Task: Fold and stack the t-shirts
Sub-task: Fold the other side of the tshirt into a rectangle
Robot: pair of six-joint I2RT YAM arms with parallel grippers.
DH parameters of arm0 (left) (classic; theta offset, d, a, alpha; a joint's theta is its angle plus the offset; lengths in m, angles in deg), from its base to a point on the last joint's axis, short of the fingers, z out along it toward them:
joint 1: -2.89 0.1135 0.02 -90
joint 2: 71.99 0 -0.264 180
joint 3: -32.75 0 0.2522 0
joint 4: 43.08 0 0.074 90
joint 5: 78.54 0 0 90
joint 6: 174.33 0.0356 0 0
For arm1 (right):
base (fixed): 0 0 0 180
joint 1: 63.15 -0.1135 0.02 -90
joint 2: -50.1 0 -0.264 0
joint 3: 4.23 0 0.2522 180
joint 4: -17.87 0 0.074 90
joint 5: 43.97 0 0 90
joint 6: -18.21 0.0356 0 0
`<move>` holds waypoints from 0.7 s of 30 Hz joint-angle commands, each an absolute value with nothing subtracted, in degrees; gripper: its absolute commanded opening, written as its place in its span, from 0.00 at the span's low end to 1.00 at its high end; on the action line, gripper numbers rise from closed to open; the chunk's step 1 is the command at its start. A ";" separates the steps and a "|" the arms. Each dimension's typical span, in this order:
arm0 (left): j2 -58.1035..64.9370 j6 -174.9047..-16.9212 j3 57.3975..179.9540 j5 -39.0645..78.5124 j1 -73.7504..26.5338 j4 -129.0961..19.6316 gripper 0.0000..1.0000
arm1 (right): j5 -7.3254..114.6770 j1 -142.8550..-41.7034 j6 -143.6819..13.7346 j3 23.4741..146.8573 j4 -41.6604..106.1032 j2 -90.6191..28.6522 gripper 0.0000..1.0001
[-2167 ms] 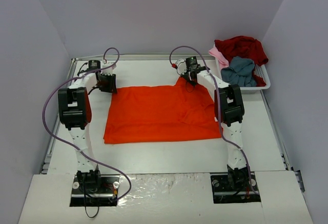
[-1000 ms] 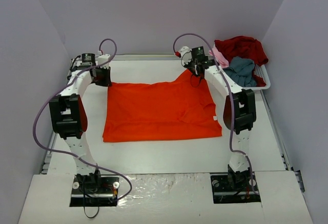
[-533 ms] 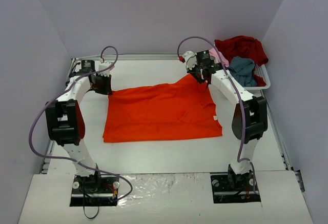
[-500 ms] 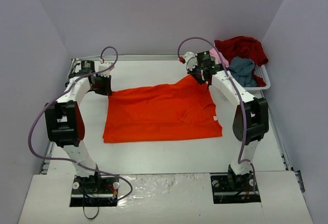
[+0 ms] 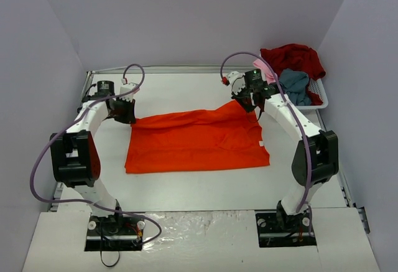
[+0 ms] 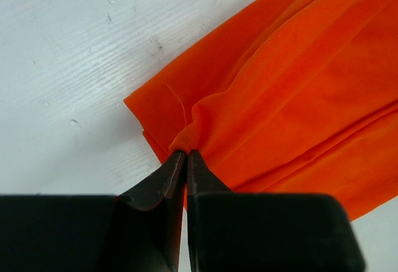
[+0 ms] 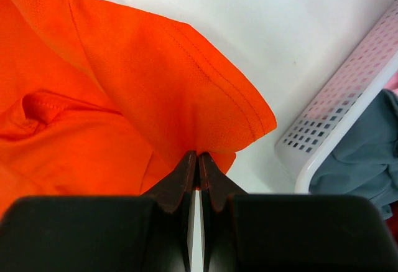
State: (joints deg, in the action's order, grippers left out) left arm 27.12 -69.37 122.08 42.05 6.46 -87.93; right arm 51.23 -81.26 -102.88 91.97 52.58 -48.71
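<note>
The orange shirt [image 5: 196, 138] lies spread across the middle of the bench [image 5: 199, 188], its near hem flat and roughly parallel to the near edge, with a broad bare strip in front of it. The left gripper [image 6: 185, 154] is closed tight on the shirt's far left corner, cloth bunched at its tips, towards the bench's far left corner. The right gripper [image 7: 197, 155] is likewise pinched closed on a fold below the hemmed far right corner, which rises off the bench. The far edge runs between the two grips. Bare bench shows behind the shirt up to the far edge, with wider strips at left and right. The basket [image 5: 318, 95] at the far right corner, near the right gripper, holds a dark red shirt [image 5: 292, 57], a grey-blue shirt [image 5: 289, 85] and a pink shirt [image 5: 266, 66].
</note>
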 commanded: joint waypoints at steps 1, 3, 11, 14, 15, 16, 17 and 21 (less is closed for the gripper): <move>22.50 -67.72 121.13 43.28 7.02 -87.69 0.02 | 52.19 -81.61 -102.02 90.48 55.18 -45.18 0.00; 21.71 -67.63 119.99 43.28 7.02 -87.25 0.02 | 52.54 -81.52 -101.94 89.87 55.79 -44.65 0.00; 20.38 -66.23 118.31 42.40 7.02 -87.16 0.02 | 53.68 -81.61 -101.76 87.58 57.46 -43.68 0.00; 20.12 -65.70 117.61 42.22 6.94 -87.07 0.02 | 54.38 -81.61 -101.76 86.70 58.08 -43.16 0.00; 20.03 -65.61 117.44 42.05 7.02 -86.90 0.02 | 54.73 -81.61 -101.76 86.44 58.43 -43.07 0.00; 19.95 -65.44 116.91 41.96 6.94 -86.72 0.02 | 54.82 -81.61 -101.76 86.09 58.43 -42.72 0.00; 19.94 -65.18 116.82 41.70 7.02 -86.63 0.02 | 54.91 -81.61 -101.76 85.56 58.61 -42.63 0.00; 19.68 -64.65 116.12 41.52 7.02 -86.19 0.03 | 55.44 -81.61 -101.76 84.07 59.13 -42.01 0.00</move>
State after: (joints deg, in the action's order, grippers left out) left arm 23.14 -66.40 115.74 41.53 6.46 -87.10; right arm 54.44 -81.26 -102.16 85.17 56.77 -45.08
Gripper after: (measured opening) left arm 0.031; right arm 0.005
